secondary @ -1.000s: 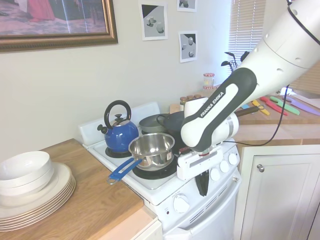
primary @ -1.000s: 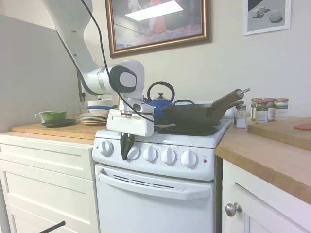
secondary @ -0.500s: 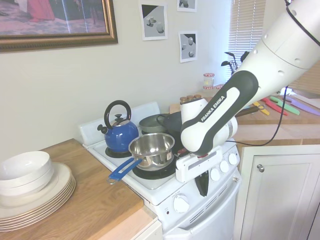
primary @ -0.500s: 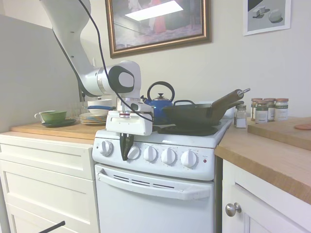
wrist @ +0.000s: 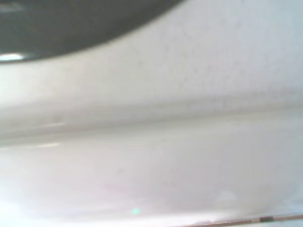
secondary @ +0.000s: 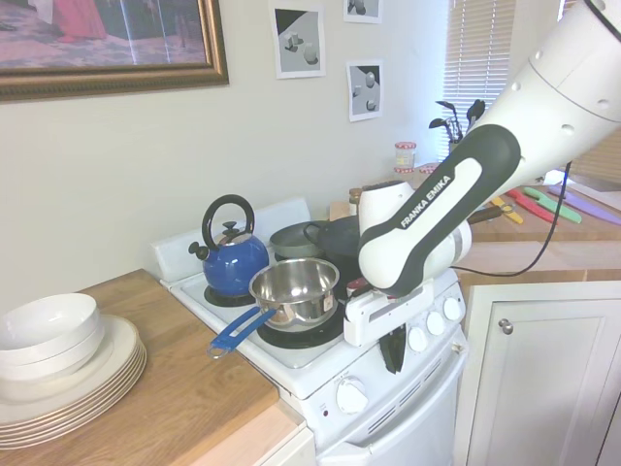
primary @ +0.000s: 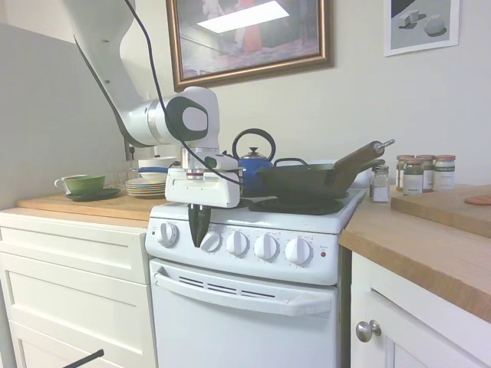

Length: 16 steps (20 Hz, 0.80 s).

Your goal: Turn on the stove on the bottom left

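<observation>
The white stove (primary: 253, 322) has five round knobs along its front panel, a small red light (primary: 323, 254) and a white oven-door handle (primary: 245, 296). My gripper (primary: 199, 244) points straight down in front of the panel, between the leftmost knob (primary: 167, 234) and the second knob (primary: 212, 241). Its dark fingers come together in a narrow wedge, shut with nothing between them. In the second exterior view the gripper (secondary: 393, 367) covers the second knob, right of the first knob (secondary: 351, 395). The wrist view is a blur of white stove surface (wrist: 180, 142).
On the burners stand a blue kettle (secondary: 231, 260), a steel saucepan (secondary: 296, 288) with a blue handle and a black pan (primary: 307, 181). Stacked plates (secondary: 58, 374) and a green cup (primary: 83, 183) sit on the left counter, spice jars (primary: 420, 173) on the right. White cabinets flank the stove.
The gripper has risen a little. Its fingers are still shut.
</observation>
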Each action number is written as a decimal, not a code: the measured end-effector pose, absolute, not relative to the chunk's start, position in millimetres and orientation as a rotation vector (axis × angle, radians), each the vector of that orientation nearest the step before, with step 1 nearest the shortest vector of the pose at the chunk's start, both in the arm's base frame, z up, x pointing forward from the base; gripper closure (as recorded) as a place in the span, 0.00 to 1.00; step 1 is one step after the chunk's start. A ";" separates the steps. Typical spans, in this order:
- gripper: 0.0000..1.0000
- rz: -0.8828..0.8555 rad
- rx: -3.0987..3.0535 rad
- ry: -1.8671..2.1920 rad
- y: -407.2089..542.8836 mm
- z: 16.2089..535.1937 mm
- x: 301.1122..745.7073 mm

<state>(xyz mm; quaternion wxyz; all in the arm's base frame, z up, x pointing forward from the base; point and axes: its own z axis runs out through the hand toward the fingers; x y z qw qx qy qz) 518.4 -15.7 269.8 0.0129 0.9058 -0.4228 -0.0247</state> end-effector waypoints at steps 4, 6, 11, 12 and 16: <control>1.00 -0.051 2.838 -1.309 -11.5 276.3 510.9; 1.00 -0.039 2.844 -1.306 -10.3 280.4 504.4; 1.00 0.003 2.865 -1.302 -8.9 299.1 480.4; 1.00 0.010 2.866 -1.306 -9.7 301.9 475.2; 1.00 0.039 2.858 -1.344 -19.2 302.7 457.9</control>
